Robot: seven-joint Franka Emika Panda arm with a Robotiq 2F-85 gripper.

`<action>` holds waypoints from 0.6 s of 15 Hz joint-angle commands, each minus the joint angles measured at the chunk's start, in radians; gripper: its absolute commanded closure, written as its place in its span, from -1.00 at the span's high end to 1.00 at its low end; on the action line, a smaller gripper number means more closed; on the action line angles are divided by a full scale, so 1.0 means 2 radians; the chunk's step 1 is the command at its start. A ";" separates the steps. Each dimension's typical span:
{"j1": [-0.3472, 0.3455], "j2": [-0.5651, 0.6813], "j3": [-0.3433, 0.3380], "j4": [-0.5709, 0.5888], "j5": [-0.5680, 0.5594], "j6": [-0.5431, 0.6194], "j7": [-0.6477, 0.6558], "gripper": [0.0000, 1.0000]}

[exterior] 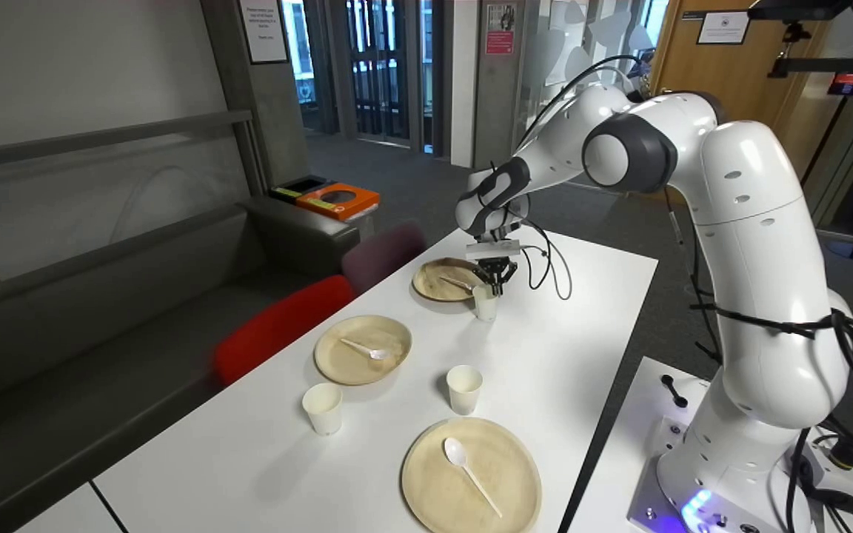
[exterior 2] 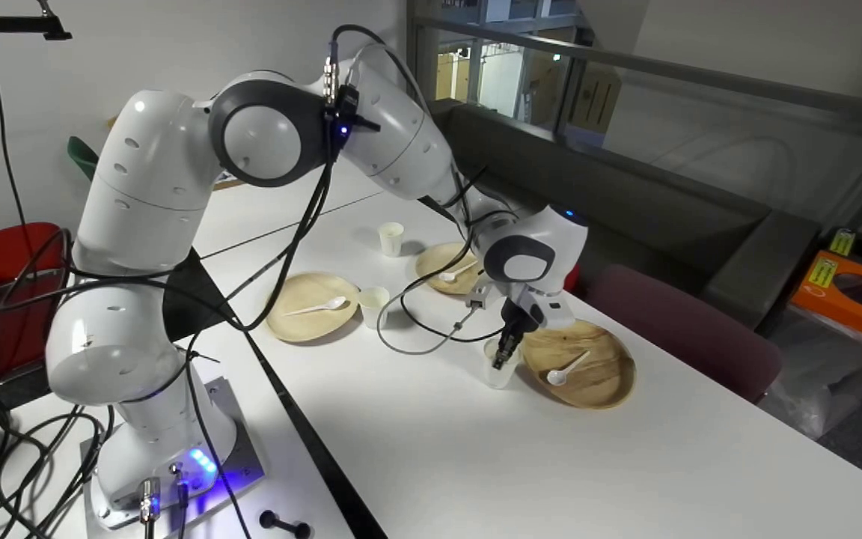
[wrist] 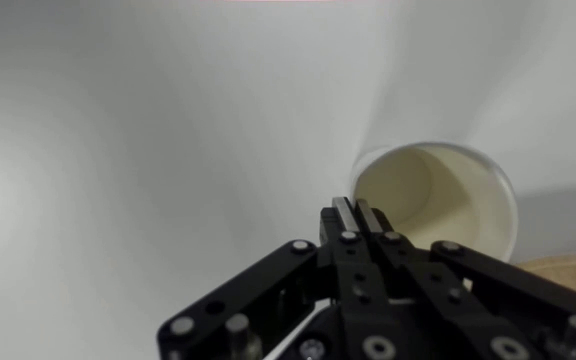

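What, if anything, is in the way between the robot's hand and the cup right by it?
Nothing visible: the hand is closed on the near edge of the cup, pinching its rim. The plate lies beside the cup, not between them.

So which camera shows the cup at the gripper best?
The wrist view: it looks into the cup up close, the gripper closed on its rim. Both exterior views show its outside, smaller and partly behind the gripper.
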 commanded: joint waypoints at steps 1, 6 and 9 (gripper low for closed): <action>-0.003 -0.053 -0.004 -0.035 0.000 -0.005 -0.014 -0.99; -0.018 -0.163 -0.003 -0.134 0.003 -0.009 -0.097 -0.98; -0.032 -0.229 -0.010 -0.198 -0.003 -0.023 -0.157 -0.98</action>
